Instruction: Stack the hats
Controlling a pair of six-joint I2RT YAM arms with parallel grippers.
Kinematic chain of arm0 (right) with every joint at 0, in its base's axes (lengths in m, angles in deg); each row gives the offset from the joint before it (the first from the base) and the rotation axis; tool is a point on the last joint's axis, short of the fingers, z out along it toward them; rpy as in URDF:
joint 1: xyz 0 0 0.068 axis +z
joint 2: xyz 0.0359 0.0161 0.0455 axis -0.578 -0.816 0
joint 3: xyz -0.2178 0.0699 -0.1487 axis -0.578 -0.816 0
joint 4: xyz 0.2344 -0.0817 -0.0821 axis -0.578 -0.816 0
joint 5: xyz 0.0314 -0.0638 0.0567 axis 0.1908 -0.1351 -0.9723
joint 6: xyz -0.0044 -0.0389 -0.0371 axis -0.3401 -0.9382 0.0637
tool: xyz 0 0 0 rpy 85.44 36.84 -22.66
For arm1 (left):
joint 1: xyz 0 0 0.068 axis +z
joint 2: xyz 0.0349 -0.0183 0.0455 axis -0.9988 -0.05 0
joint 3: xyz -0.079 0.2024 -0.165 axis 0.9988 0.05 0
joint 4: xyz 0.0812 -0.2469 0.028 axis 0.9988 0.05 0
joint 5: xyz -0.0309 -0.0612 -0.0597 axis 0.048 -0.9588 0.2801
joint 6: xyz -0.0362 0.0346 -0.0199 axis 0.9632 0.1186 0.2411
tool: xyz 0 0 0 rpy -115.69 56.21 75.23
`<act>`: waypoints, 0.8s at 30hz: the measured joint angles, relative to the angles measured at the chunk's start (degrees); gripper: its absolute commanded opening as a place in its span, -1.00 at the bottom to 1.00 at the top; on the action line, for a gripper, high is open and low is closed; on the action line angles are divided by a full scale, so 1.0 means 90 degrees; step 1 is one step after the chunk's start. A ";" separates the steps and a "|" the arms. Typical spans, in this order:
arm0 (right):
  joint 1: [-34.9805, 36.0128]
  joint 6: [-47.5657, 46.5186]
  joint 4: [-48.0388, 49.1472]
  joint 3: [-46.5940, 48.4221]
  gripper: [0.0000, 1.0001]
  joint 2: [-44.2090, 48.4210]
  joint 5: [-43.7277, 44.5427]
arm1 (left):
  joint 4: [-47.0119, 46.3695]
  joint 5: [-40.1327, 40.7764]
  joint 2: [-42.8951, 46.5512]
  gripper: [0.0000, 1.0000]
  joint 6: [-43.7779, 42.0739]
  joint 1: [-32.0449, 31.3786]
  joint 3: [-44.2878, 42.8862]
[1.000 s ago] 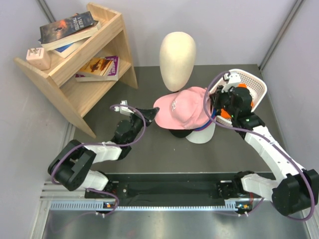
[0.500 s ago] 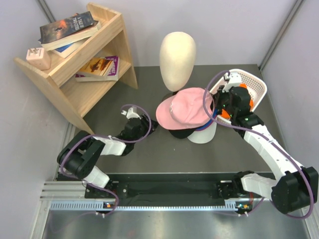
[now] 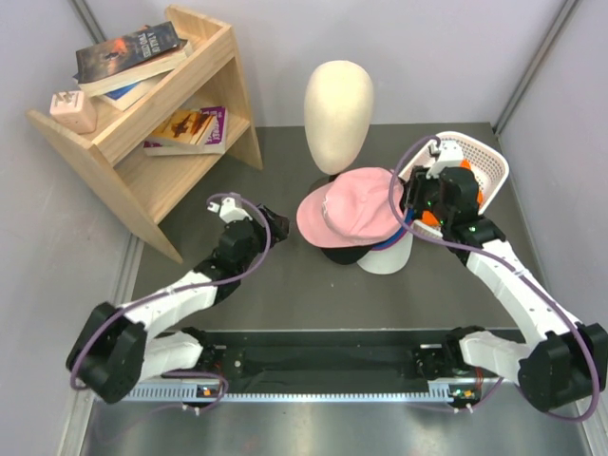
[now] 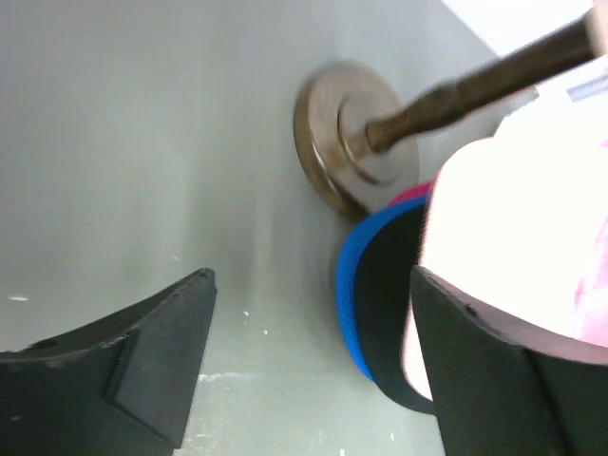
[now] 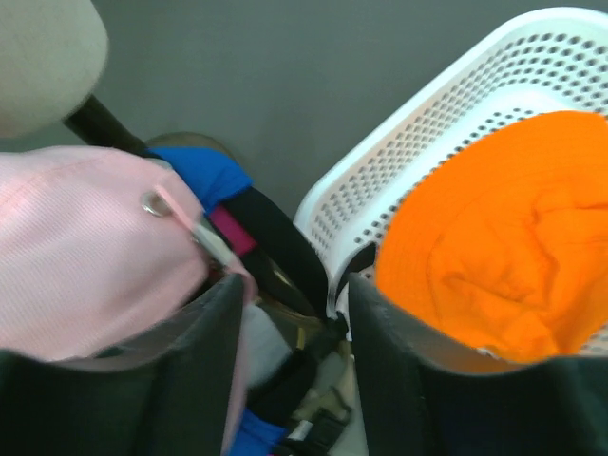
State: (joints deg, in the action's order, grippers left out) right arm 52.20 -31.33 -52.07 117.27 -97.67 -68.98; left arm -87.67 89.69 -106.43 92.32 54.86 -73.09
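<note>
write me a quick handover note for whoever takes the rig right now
Left claw: open, empty, beside the pink cap.
Right claw: open at the pink cap's back, nothing clearly held.
Hats: pink cap on top of the blue cap, black cap and white cap; orange bucket hat in the white basket.
Done: caps stacked.
Left: orange bucket hat onto the pink cap.

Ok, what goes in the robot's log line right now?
on top: pink cap | left gripper: open, beside cap | right gripper: open, at cap's back | orange hat: in basket
</note>
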 measured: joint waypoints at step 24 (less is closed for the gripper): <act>-0.0384 0.0102 -0.1547 0.0406 0.68 0.1209 0.0214 | 0.1785 0.0525 0.1025 0.97 -0.1290 0.0000 -0.0823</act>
State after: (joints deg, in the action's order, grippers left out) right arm 48.74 -30.41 -65.99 120.92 -86.78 -67.06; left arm -71.61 94.41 -97.20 80.72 54.86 -80.50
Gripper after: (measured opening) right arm 0.839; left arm 0.984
